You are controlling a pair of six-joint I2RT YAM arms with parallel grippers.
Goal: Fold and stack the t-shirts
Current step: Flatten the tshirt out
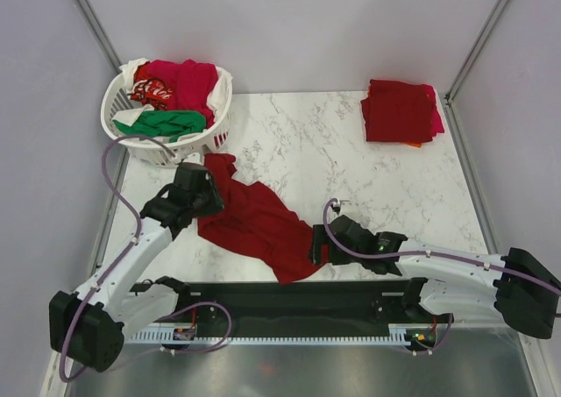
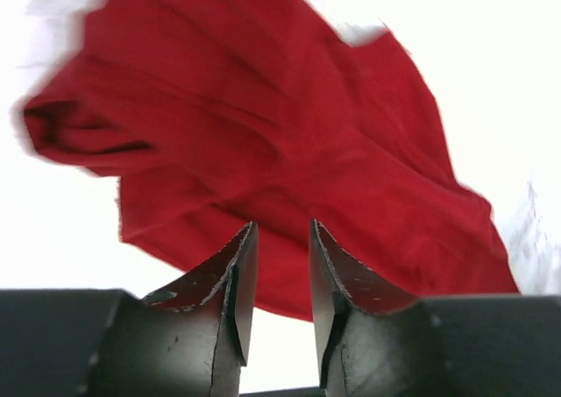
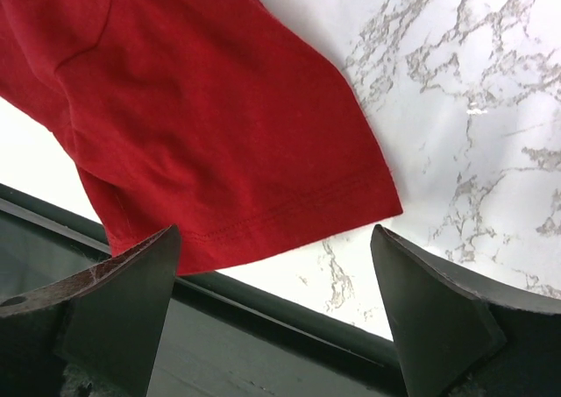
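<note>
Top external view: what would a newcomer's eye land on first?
The dark red t-shirt lying crumpled across the near middle of the marble table, with the left gripper and right gripper at its ends. Next, the white laundry basket of mixed shirts at the far left corner, and the folded red stack at the far right.

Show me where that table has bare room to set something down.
Bare marble lies between the basket and the folded stack, and on the right, between that stack and the right arm. Crowded: near left, where the loose shirt sprawls.
</note>
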